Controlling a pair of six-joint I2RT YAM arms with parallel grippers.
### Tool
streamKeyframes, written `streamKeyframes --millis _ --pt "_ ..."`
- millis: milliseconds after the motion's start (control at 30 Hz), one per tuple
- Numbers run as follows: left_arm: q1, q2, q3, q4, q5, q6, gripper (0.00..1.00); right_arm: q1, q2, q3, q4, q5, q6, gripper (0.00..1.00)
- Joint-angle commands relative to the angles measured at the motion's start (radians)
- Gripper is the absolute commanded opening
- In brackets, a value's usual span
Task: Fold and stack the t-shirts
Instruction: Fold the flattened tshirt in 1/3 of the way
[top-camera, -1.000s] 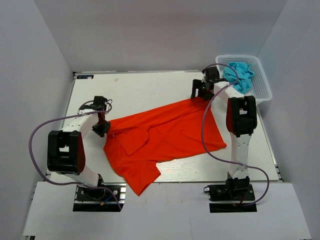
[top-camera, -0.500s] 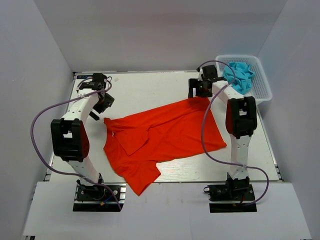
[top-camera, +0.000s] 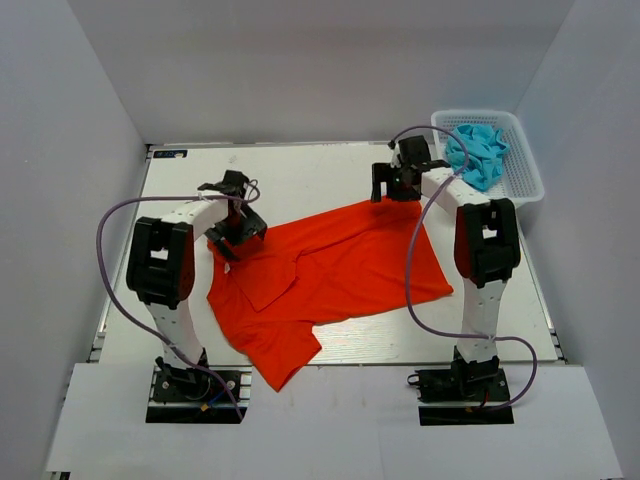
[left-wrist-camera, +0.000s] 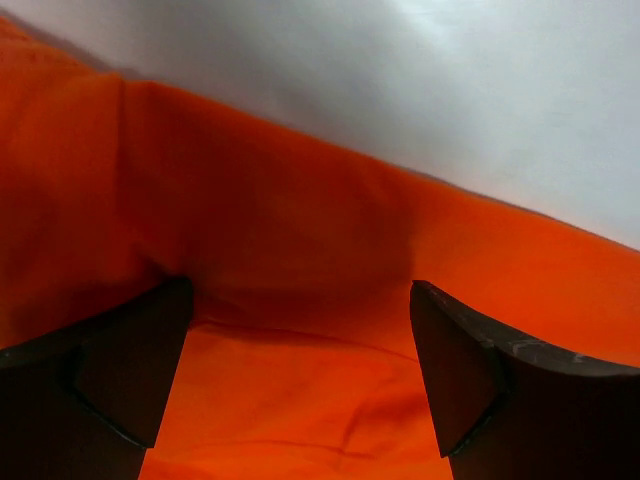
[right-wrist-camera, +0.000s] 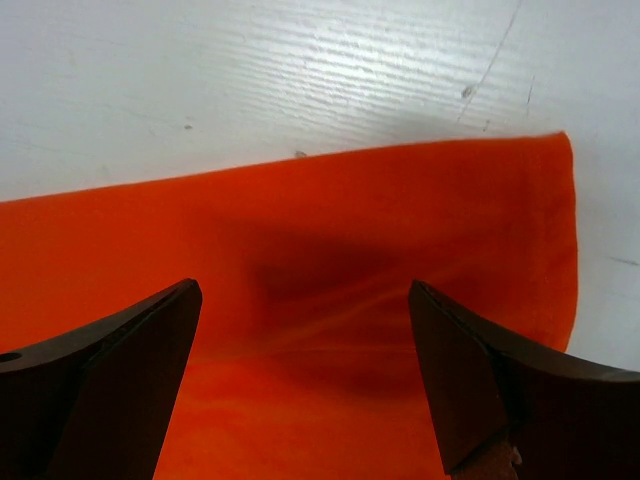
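Observation:
An orange t-shirt (top-camera: 340, 265) lies spread out on the white table (top-camera: 290, 175), one sleeve hanging towards the near edge. My left gripper (top-camera: 238, 224) is open over the shirt's upper left edge. In the left wrist view its dark fingers (left-wrist-camera: 120, 370) straddle orange cloth (left-wrist-camera: 300, 350), with nothing pinched between the left gripper's (left-wrist-camera: 300, 288) tips. My right gripper (top-camera: 399, 188) is open just above the shirt's far right corner. In the right wrist view the right gripper (right-wrist-camera: 302, 290) stands over that hem (right-wrist-camera: 400, 200). A blue t-shirt (top-camera: 478, 150) sits crumpled in the basket.
A white mesh basket (top-camera: 530, 180) stands at the table's far right corner, close behind the right arm. Grey walls enclose the table on three sides. Cables loop from both arms over the table's left and right sides.
The left gripper opened and let go of the shirt's left corner. It swung away to the far left, then came back right over the shirt's upper edge. The right gripper shifted slightly left.

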Motion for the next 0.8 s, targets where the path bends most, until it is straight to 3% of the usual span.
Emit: streamKeyframes --millis 0,133,300,567,767 --pt "0.034 -0.003 -0.061 -0.012 -0.021 -0.006 1.0 -0.009 0.021 -0.023 0.015 -0.003 0.042 0.9" --pt "0.057 0.056 -0.084 -0.032 -0.098 -0.027 1.0 -0.013 0.069 -0.026 0.013 -0.009 0.065 0.9" --pt "0.087 0.19 0.023 -0.009 -0.107 -0.015 1.0 -0.012 0.141 0.034 -0.033 0.002 0.105 0.9" --pt "0.13 0.444 0.472 0.046 -0.012 0.154 1.0 -0.033 0.21 0.113 -0.07 0.073 0.166 0.9" --pt "0.13 0.612 0.871 0.015 0.098 0.296 1.0 -0.055 0.286 0.294 -0.079 0.056 0.166 0.9"
